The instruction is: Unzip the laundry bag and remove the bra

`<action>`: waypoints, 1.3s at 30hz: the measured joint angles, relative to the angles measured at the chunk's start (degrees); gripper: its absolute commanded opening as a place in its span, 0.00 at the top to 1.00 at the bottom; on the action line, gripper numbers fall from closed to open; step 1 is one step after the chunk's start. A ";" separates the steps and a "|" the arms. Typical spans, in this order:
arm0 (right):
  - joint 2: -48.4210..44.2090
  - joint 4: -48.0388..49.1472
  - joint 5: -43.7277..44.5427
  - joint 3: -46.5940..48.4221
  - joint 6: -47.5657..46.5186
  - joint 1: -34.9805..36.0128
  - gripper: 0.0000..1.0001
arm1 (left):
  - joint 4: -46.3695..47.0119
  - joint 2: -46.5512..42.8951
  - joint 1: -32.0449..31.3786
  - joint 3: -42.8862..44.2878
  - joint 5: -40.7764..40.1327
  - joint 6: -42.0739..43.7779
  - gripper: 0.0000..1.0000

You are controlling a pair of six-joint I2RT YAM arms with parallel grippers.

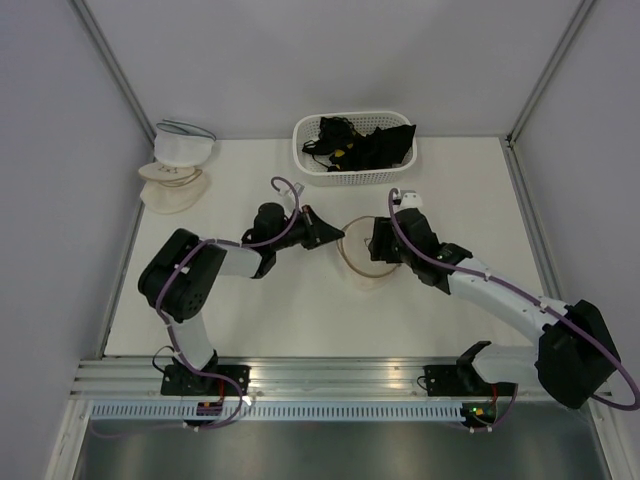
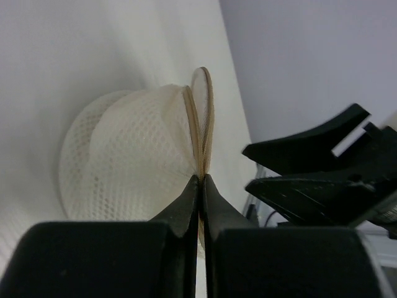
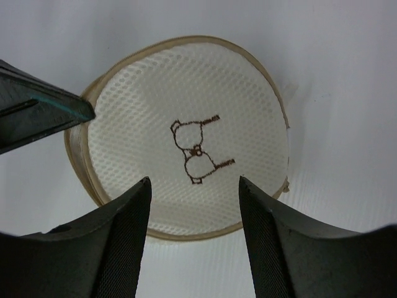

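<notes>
Brown bra-shaped emblem (image 3: 197,152), stitched on laundry bag (image 3: 186,81)

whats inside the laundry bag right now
Nothing inside can be seen. The laundry bag shows only its cream mesh face with a stitched bra outline, and the mesh hides whatever it holds. The left gripper is shut on its rim.

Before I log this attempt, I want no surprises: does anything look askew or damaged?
Nothing looks spilled or torn. On the laundry bag, the tan rim looks askew: where the left pincer is shut on it, two hoops splay apart instead of lying flush.
</notes>
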 measured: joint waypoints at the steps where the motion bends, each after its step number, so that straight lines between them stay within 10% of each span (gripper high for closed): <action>1: 0.59 0.46 -0.55 0.31 0.00 0.00 0.36 | 2.78 0.00 0.00 -0.94 0.81 -1.88 0.95; 16: 2.93 9.11 -11.37 1.22 0.26 0.00 0.29 | 27.21 10.58 -0.09 -6.01 5.99 -27.19 0.67; 39: 6.78 10.82 -14.43 0.74 0.46 0.00 0.32 | 28.85 10.58 -0.59 -6.69 5.90 -32.52 0.70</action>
